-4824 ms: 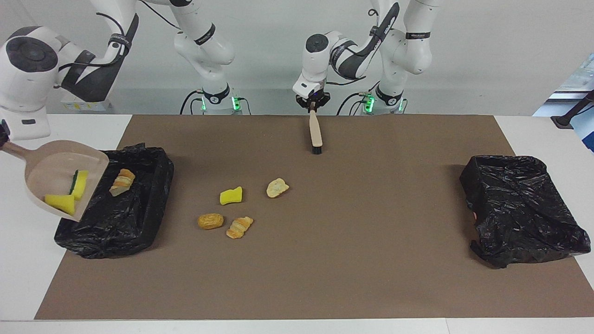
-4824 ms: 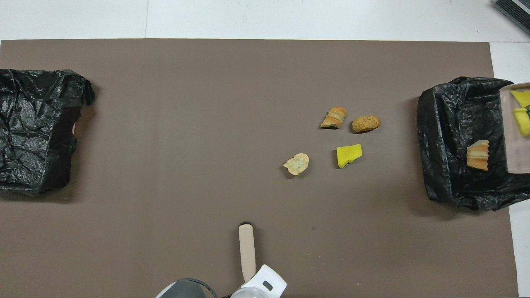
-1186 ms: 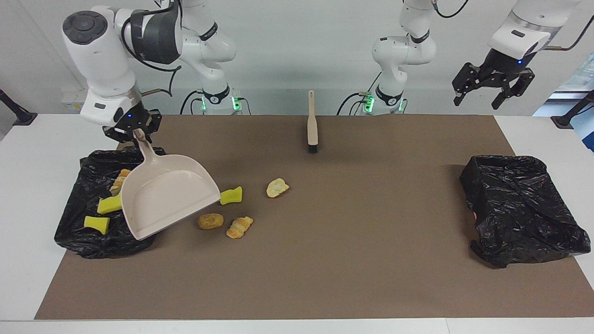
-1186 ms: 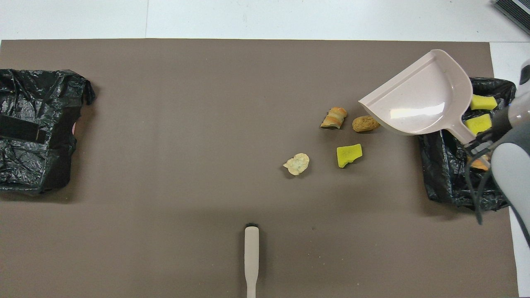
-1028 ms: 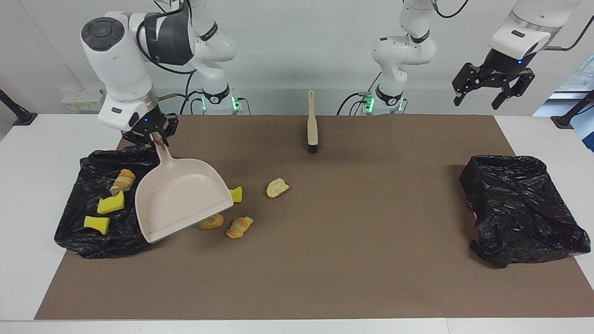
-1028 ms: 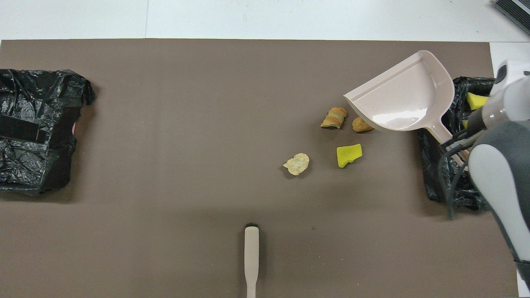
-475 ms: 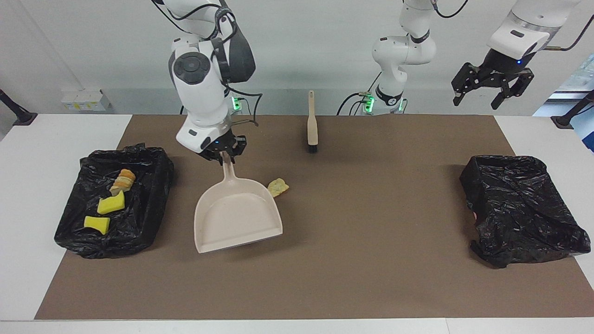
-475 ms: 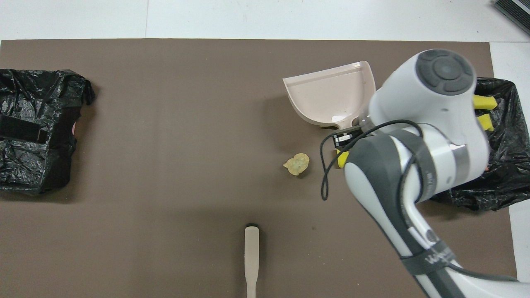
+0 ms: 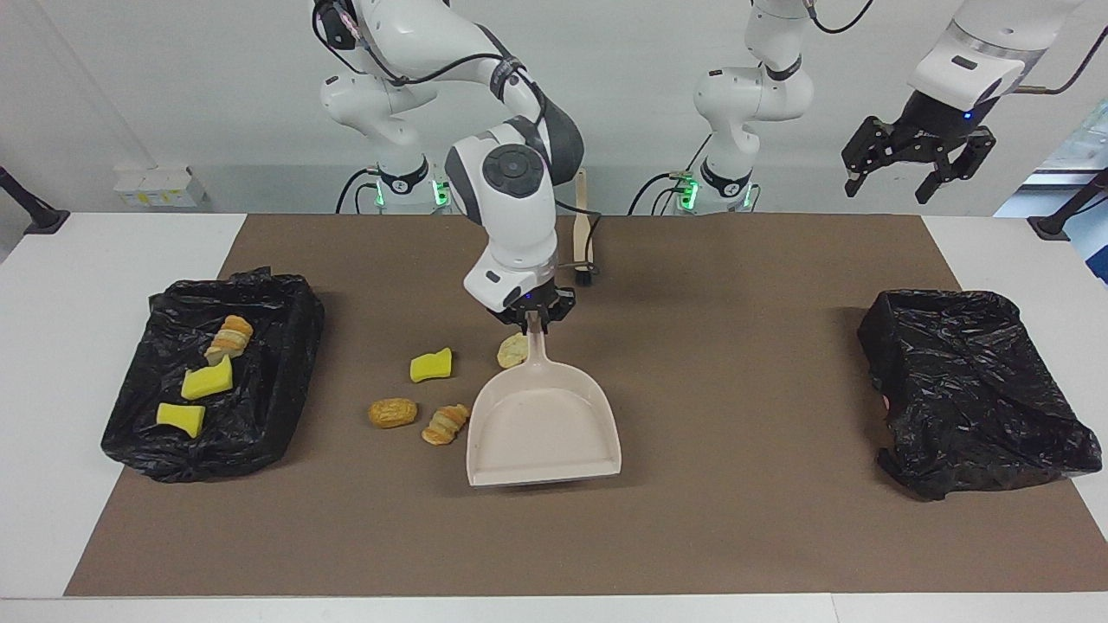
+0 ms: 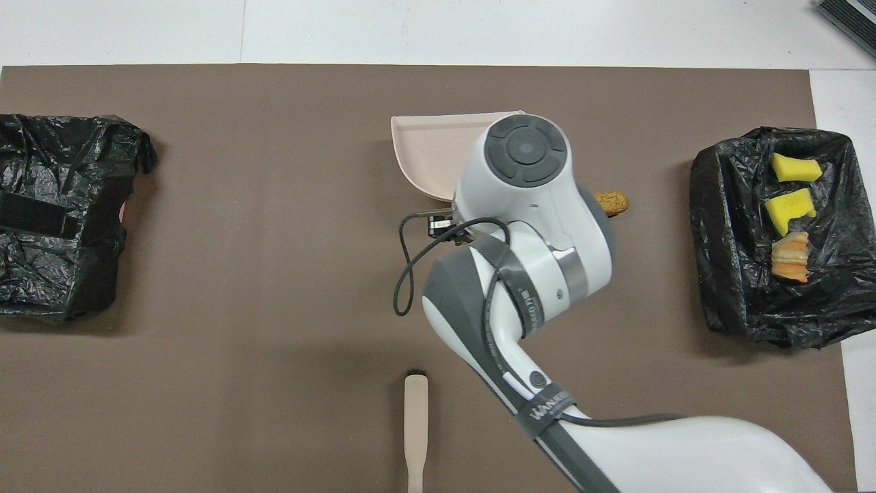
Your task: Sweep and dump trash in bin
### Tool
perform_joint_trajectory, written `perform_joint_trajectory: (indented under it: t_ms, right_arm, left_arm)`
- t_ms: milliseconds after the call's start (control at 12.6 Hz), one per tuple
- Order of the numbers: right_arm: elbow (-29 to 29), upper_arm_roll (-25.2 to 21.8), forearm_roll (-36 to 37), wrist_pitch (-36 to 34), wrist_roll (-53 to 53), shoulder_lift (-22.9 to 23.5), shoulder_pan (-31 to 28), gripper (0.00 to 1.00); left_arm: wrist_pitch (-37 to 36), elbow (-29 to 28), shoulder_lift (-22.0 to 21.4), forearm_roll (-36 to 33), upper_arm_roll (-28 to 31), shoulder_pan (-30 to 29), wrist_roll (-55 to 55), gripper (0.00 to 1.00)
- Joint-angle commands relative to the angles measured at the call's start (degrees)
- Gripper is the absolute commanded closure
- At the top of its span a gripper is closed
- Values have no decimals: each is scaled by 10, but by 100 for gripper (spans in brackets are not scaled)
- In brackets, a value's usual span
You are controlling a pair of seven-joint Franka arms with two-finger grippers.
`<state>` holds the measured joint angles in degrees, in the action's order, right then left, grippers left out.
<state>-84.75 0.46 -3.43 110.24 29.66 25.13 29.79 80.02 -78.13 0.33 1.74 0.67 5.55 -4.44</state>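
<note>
The facing view shows four loose scraps [image 9: 431, 365], three of which the right arm hides overhead. Right tool [image 9: 534, 326] grips the dustpan [image 9: 544, 428]; left tool [image 9: 917, 169] hangs open. Brush [image 10: 415, 418] lies nearby.

Setting: white table [image 9: 104, 260] under a brown mat [image 9: 736, 415].
Pale grey wall [image 9: 632, 78]; bright window at one edge [image 9: 1073, 147].

The dustpan [image 9: 544, 424] looks like smooth beige plastic. Both bin liners [image 9: 216, 381] are glossy, crinkled black plastic film. The brown mat [image 9: 692, 519] is matt.
</note>
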Motion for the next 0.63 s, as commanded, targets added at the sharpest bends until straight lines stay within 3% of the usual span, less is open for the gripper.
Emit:
perform_joint_trajectory:
  t_ms: [0, 316, 395, 475, 554]
  right_arm:
    - [63, -3, -7, 39, 48, 75, 20, 100]
    - [67, -3, -6, 74, 53, 112, 27, 100]
    - [64, -3, -10, 79, 54, 113, 27, 90]
    - [63, -3, -6, 73, 54, 111, 29, 9]
    - [63, -3, -10, 69, 54, 106, 32, 0]
  left_arm:
    - [-12, 3, -5, 4, -5, -9, -7, 0]
    - [-12, 2, -5, 4, -5, -9, -7, 0]
    - [-12, 3, -5, 4, -4, -9, -7, 0]
    - [-12, 3, -5, 4, -5, -8, -7, 0]
    - [-12, 3, -5, 4, -5, -8, -7, 0]
